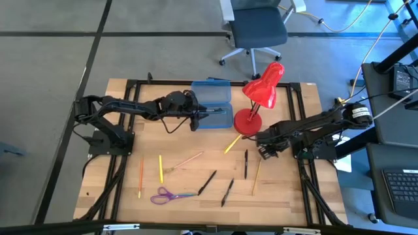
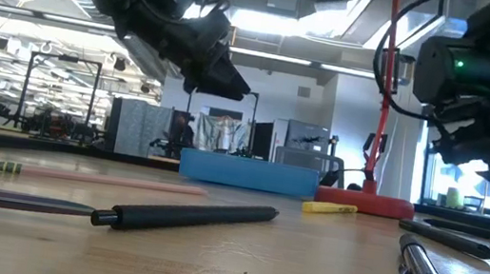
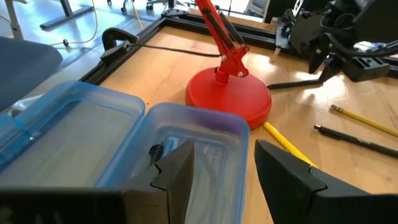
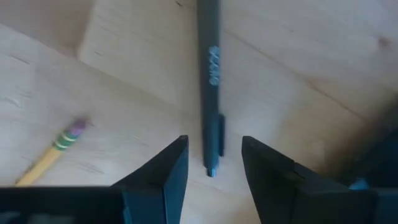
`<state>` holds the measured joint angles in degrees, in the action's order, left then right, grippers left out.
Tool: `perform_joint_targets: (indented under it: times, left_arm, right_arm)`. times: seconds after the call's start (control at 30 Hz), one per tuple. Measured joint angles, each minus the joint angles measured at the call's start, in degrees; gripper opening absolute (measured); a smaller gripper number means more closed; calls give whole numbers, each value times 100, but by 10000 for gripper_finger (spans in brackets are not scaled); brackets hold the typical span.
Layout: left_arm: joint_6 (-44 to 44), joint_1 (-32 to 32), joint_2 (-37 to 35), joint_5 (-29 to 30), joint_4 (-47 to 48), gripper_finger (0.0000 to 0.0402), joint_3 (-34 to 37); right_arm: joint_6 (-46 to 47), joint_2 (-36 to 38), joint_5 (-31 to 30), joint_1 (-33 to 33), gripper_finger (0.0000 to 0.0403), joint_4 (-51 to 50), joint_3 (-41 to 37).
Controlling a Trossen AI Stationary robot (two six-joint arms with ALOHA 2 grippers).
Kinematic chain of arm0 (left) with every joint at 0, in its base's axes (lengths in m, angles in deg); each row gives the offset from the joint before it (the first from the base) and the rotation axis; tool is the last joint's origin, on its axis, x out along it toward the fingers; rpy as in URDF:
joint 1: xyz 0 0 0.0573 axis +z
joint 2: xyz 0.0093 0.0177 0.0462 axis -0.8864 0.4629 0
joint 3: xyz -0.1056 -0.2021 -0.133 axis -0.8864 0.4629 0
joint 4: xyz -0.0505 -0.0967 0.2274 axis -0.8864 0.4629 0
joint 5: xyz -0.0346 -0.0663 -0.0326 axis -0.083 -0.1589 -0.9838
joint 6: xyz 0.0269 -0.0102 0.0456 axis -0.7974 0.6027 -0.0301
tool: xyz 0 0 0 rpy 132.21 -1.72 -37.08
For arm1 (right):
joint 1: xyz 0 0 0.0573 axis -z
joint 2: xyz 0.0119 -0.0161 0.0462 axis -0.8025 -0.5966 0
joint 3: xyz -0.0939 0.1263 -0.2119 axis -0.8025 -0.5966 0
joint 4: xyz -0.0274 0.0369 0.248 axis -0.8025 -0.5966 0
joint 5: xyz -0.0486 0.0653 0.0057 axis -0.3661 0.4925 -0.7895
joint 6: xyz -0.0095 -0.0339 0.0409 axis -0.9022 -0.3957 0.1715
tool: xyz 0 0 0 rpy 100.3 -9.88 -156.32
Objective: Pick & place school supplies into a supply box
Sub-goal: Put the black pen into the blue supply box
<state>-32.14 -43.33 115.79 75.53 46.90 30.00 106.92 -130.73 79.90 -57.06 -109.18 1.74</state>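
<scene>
The supply box (image 1: pixel 210 104), translucent blue, lies open at the table's far side with its lid flat beside the tray (image 3: pixel 186 149). My left gripper (image 3: pixel 224 180) hovers open above the tray's left end, clear of it, as the low view shows (image 2: pixel 221 71). The school supplies lie loose on the wood: purple scissors (image 1: pixel 166 195), orange (image 1: pixel 140 176) and yellow (image 1: pixel 160 168) pencils, and black pens (image 1: pixel 207 183). My right gripper (image 4: pixel 214 171) points down, open. Its fingers stand on either side of the end of one black pen (image 4: pixel 209 81), which lies flat on the table (image 1: pixel 245 163).
A red desk lamp (image 1: pixel 261 94) stands on its round base (image 3: pixel 230 102) just right of the box. A yellow pencil (image 1: pixel 232 143) lies by the base. An eraser-tipped pencil (image 4: pixel 53 152) lies near the right gripper. A black frame (image 1: pixel 130 85) borders the table.
</scene>
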Motion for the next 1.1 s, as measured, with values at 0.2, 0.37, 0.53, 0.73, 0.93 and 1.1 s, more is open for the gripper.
perform_joint_targets:
  times: [0.2, 0.37, 0.53, 0.73, 0.93, 1.1]
  left_arm:
    - [83, 0, 0, 1, 131, 164, 0]
    - [87, 0, 1, 1, 145, 161, 0]
    - [87, 0, 2, 1, 143, 164, 0]
    - [89, 0, 2, 2, 145, 162, 0]
    - [129, 0, 2, -10, 163, 164, 0]
    - [141, 1, -150, -57, 522, 163, 0]
  right_arm:
    - [5, -30, 97, 2, 155, 385, -247]
    - [36, 6, 240, 9, 154, 691, -513]
    - [24, -1, 238, 9, 132, 698, -502]
    - [2, -8, 156, 0, 82, 690, -495]
    - [-121, 2, 131, 0, 56, 651, -494]
    - [-336, 101, 56, -6, 55, 462, -356]
